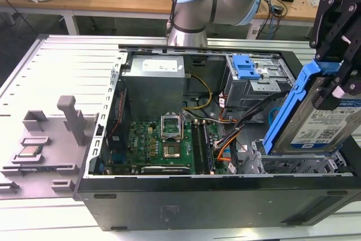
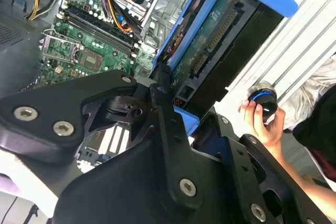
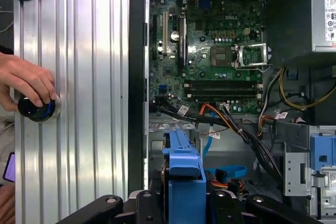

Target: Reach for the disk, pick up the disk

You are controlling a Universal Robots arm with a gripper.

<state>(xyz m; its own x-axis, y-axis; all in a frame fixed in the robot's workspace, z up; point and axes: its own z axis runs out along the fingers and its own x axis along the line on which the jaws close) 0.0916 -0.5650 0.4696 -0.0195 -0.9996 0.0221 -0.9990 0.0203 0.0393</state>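
The disk [image 1: 324, 125] is a silver drive with a white-and-blue label in a blue plastic bracket [image 1: 293, 105]. It hangs tilted above the right end of the open computer case, at the exterior view's right. My gripper [image 1: 331, 95] comes down from above and is shut on it. In the first wrist view the blue bracket [image 3: 184, 174] sits clamped between the black fingers [image 3: 231, 203]. The second wrist view looks along the disk's green circuit-board underside [image 2: 210, 51], with the gripper's black linkage [image 2: 157, 129] in front of it.
The black case [image 1: 214, 201] holds a motherboard [image 1: 169, 145], a grey power supply [image 1: 155, 86], a drive cage with a blue latch [image 1: 246, 67] and orange and black cables [image 1: 231, 134]. A grey fixture [image 1: 45, 145] carries a small chip. A person's hand [image 3: 26, 80] rests on a knob [image 3: 37, 109].
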